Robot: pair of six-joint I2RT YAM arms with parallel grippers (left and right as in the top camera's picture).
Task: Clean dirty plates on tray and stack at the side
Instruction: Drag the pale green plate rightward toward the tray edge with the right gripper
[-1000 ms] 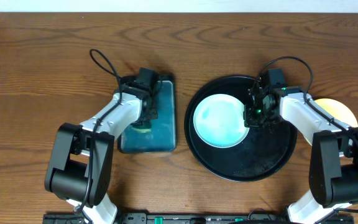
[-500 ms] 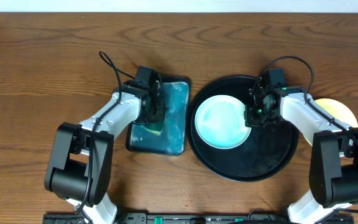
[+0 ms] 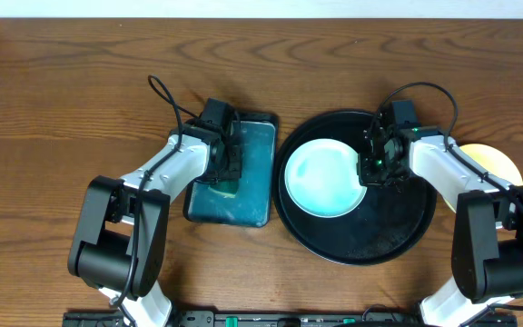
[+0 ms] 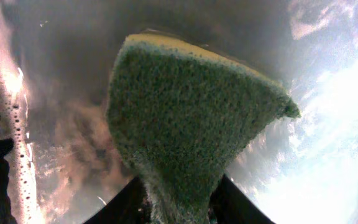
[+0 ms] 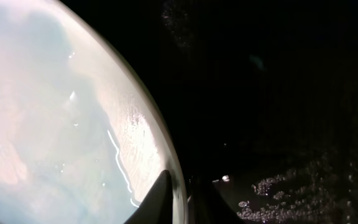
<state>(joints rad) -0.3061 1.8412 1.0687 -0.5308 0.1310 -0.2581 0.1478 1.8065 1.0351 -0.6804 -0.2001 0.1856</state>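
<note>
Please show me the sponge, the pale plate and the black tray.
sponge (image 4: 191, 118): left wrist view, green scouring face.
pale plate (image 3: 320, 177): overhead view, centre of its face.
black tray (image 3: 384, 232): overhead view, bare floor right of plate.

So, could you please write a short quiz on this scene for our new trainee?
1. True or false: the mint plate lies in the black tray.
2. Fill in: the left tool grips a green ____.
3. Where is the yellow plate?
Key: 1 true; 2 sponge; 3 on the table, just right of the black tray.
</note>
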